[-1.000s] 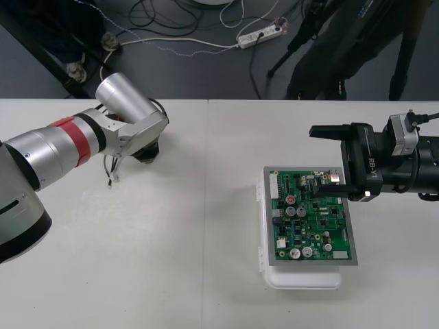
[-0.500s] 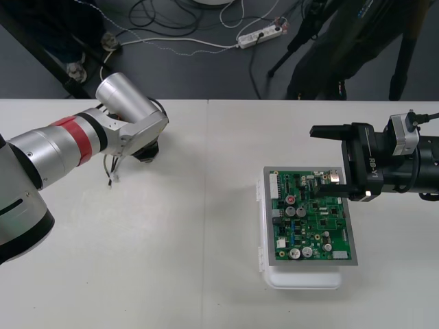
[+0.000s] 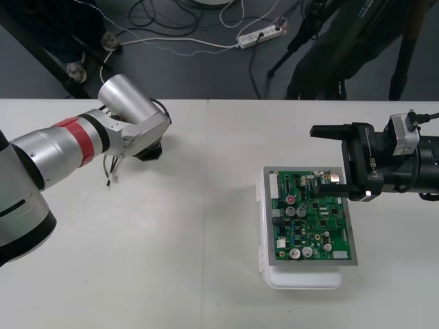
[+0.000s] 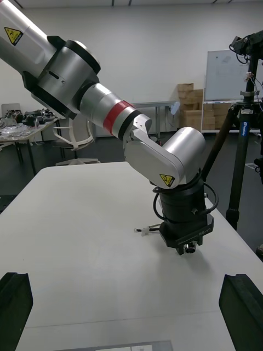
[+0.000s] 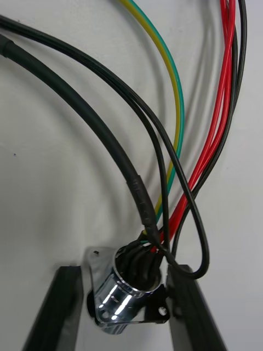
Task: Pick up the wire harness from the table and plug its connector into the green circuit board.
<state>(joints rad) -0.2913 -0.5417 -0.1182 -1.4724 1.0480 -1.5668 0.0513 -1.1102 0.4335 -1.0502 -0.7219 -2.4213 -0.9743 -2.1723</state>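
The harness's round metal socket [image 5: 123,299] lies on the table, its red, black and green wires [image 5: 175,137] fanning away from it. My left gripper [image 5: 125,274] is down over it at the table's far left, black fingers [image 5: 63,307] closing in on both sides of the flange. From the front its wrist [image 3: 140,133] hides the fingers, and thin wires [image 3: 110,171] trail out beside it. The green circuit board [image 3: 312,223] rests on its white base [image 3: 302,279] at the right. My right gripper [image 3: 328,156] hovers open at the board's far edge.
From the right wrist, the left gripper [image 4: 186,238] stands on the table with the harness's small plug end [image 4: 143,231] lying beside it. Cables and a power strip [image 3: 259,34] lie on the dark floor beyond the table's far edge.
The left wrist has shifted slightly to the right over the harness. The right arm and the board have not moved.
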